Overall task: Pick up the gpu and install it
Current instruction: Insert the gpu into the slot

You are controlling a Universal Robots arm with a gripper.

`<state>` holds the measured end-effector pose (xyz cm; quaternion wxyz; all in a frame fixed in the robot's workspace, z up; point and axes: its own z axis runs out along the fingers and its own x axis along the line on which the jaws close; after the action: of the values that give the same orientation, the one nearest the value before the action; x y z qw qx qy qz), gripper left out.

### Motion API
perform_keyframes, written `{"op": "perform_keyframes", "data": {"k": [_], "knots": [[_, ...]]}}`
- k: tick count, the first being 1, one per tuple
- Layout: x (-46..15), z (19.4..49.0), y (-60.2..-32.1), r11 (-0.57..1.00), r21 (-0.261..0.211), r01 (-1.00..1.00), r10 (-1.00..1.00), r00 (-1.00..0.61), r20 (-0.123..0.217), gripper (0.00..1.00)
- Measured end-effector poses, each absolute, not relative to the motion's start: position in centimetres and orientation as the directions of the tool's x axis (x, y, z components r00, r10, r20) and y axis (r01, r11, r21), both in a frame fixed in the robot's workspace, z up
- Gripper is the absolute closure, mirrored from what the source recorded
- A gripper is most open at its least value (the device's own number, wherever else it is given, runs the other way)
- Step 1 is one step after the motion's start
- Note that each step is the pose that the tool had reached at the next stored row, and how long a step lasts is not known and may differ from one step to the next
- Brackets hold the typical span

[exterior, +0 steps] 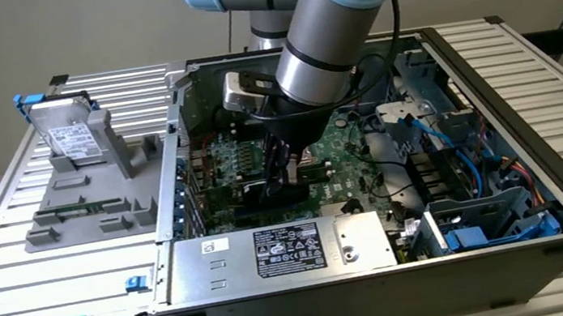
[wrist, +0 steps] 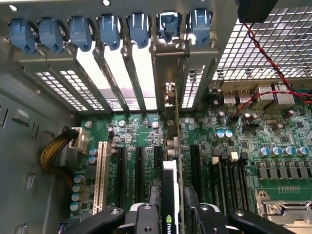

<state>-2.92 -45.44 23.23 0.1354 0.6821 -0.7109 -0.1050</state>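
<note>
My gripper [wrist: 171, 214] hangs low inside the open computer case [exterior: 490, 81], its two black fingers [wrist: 142, 220] standing on either side of the gpu [wrist: 171, 161] with a little space showing on each flank, so I read my jaws as partly apart and straddling the card, not clamping it; whether a pad touches it at all I cannot tell. The card stands on edge in a slot of the motherboard [wrist: 243, 146], among the black expansion slots, running away from me toward the rear wall of the case. To do this step well, I judge that the card must be fully down along its whole edge and square to the board, with its metal end lined up in the rear opening, and that any move I make should be straight up along the card's plane so that I do not rock it sideways in the slot. From the wrist view the gpu is a thin slab seen edge-on: a black cooler with a white band on one side, a green board on the other, and a silver bracket [wrist: 168, 73] reaching up to the row of blue slot clips [wrist: 109, 27]. In the exterior view my arm [exterior: 322, 46] reaches down over the middle of the case, beside the power supply [exterior: 283, 252].
</note>
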Motion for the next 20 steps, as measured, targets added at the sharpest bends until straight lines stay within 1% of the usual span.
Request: {"op": "perform_keyframes", "data": {"k": [4,6,8,9,10,20], "knots": [[-2.9,23.3,-45.4,0.047,0.331,-0.943,-0.998,-0.033,0.049,0.67],[-2.9,23.3,-45.4,0.048,0.330,-0.943,-0.998,-0.033,0.050,0.65],[-2.9,23.4,-45.4,0.048,0.329,-0.943,-0.998,-0.033,0.050,0.54],[-2.9,23.5,-45.4,0.047,0.328,-0.943,-0.998,-0.033,0.049,0.54],[-2.9,23.6,-45.4,0.048,0.327,-0.944,-0.998,-0.033,0.049,0.47],[-3.0,26.6,-45.4,0.048,0.312,-0.949,-0.998,-0.034,0.050,0.47]]}}
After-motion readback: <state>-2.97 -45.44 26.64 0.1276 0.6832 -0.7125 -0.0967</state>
